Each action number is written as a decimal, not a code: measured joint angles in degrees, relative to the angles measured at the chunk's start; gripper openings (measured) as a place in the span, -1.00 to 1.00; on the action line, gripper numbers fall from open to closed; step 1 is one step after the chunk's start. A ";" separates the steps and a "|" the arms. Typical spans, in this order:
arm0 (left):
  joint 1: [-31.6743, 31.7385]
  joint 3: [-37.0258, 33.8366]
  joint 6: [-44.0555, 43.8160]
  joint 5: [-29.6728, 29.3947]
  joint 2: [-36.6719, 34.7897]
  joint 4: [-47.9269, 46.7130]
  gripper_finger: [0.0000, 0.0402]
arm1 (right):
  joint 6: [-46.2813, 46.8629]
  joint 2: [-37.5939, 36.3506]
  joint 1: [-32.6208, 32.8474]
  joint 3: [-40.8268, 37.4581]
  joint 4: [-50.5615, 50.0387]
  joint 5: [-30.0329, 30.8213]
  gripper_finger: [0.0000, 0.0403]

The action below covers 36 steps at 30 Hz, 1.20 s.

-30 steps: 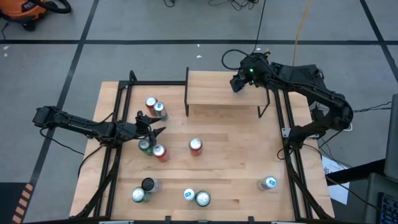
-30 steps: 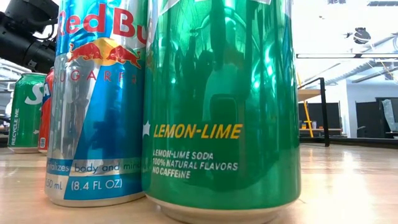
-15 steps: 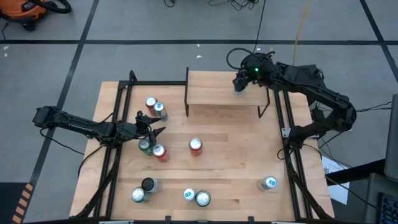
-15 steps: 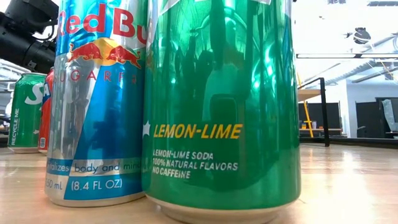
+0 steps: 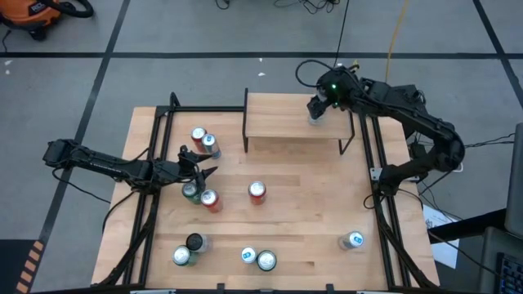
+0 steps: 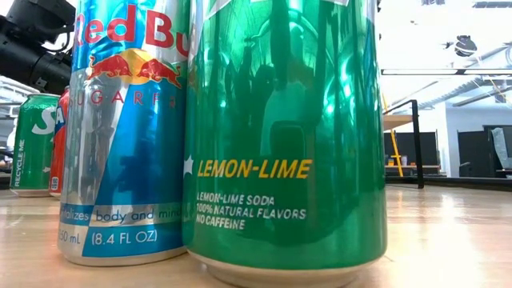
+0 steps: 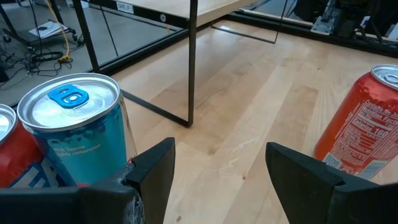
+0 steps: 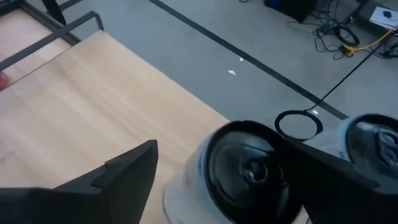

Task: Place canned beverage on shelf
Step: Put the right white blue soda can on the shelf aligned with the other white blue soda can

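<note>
My right gripper [image 5: 315, 110] is over the right end of the shelf [image 5: 286, 124], a light-wood board on thin black supports. It is open around a white can with a dark top [image 8: 245, 168]. A second can with a dark top [image 8: 376, 140] stands close beside it. My left gripper [image 5: 201, 171] hangs open and empty low over the table's left part. In the left wrist view it [image 7: 217, 180] is between a blue can [image 7: 74, 124] and a red can [image 7: 367, 118], touching neither. My right gripper has the white can between its two fingers, on the side wall near the top rim [image 8: 183, 186]. The fingers slant down from above. The can is upright over the shelf board [image 8: 93, 106]. The gripper hides the can's bottom, so whether it rests there cannot be told.
Several cans stand on the tabletop: two at the far left [image 5: 203, 140], two by my left gripper [image 5: 200, 196], a red one mid-table [image 5: 257, 191], several along the near edge [image 5: 257, 260], one near right [image 5: 353, 240]. A green can [image 6: 280, 144] fills the low view.
My right gripper has gone a little toward the table's far edge above the shelf, opening a little more around the white can.
</note>
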 joint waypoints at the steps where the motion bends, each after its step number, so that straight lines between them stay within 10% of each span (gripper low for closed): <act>1: 0.00 0.00 0.02 0.02 0.00 0.00 0.25 | -0.06 0.08 -0.06 0.00 0.34 -0.03 0.67; 36: 0.00 0.00 -0.03 0.00 -0.01 0.02 0.25 | -1.28 -2.78 0.15 -0.08 -2.49 -3.45 0.64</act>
